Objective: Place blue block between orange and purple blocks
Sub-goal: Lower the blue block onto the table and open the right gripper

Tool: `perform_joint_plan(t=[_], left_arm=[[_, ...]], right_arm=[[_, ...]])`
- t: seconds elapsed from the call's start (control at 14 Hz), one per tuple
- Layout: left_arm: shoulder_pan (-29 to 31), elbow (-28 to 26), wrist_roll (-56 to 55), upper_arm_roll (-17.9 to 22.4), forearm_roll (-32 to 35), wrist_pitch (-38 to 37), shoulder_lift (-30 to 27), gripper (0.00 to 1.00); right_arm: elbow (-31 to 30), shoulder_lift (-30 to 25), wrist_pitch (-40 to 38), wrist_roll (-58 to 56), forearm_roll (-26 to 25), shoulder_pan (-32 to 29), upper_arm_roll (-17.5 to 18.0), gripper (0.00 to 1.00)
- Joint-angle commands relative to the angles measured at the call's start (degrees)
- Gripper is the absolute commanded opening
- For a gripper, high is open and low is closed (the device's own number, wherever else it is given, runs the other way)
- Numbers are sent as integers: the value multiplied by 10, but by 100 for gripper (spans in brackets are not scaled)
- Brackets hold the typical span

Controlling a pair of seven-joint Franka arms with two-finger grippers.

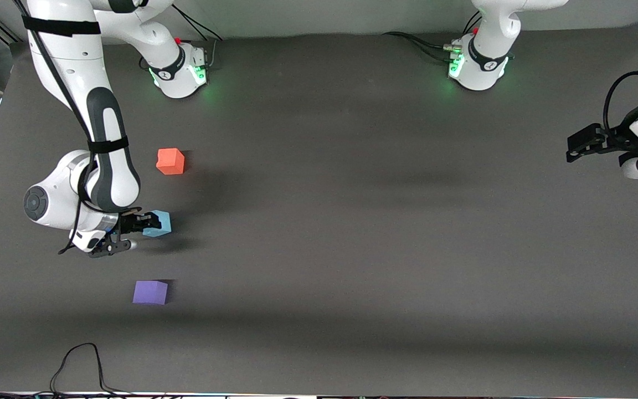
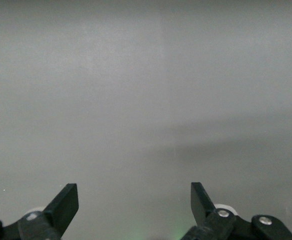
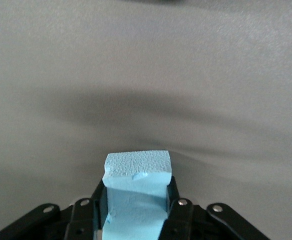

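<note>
My right gripper (image 1: 143, 226) is shut on the light blue block (image 1: 159, 224), which it holds low over the table between the orange block (image 1: 170, 161) and the purple block (image 1: 150, 292). The right wrist view shows the blue block (image 3: 135, 195) squeezed between the two black fingers. The orange block lies farther from the front camera, the purple block nearer to it. My left gripper (image 1: 576, 147) is open and empty, held over the left arm's end of the table; in the left wrist view (image 2: 134, 200) it shows only bare table.
The dark grey table (image 1: 352, 221) carries only the three blocks. A black cable (image 1: 78, 360) loops at the table's front edge, nearer to the front camera than the purple block. The arm bases (image 1: 180, 69) stand along the table's top edge.
</note>
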Motion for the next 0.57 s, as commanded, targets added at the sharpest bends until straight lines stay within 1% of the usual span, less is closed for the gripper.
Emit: perform_joint_plan(t=[0.0, 0.07, 0.21, 0.29, 0.5], left_arm=[[4, -13, -8, -1, -14, 7, -11, 100], [4, -14, -8, -1, -14, 7, -11, 100], [4, -14, -8, -1, -14, 7, -11, 100], [4, -14, -8, -1, -14, 7, -11, 100], [3, -14, -8, -1, -14, 7, -11, 100]], right_arm=[[24, 30, 16, 25, 18, 3, -2, 44], [25, 34, 22, 29, 18, 3, -2, 75], [26, 37, 25, 44, 18, 4, -2, 96], [26, 32, 25, 50, 18, 5, -2, 100], [25, 1, 4, 55, 11, 6, -4, 100]])
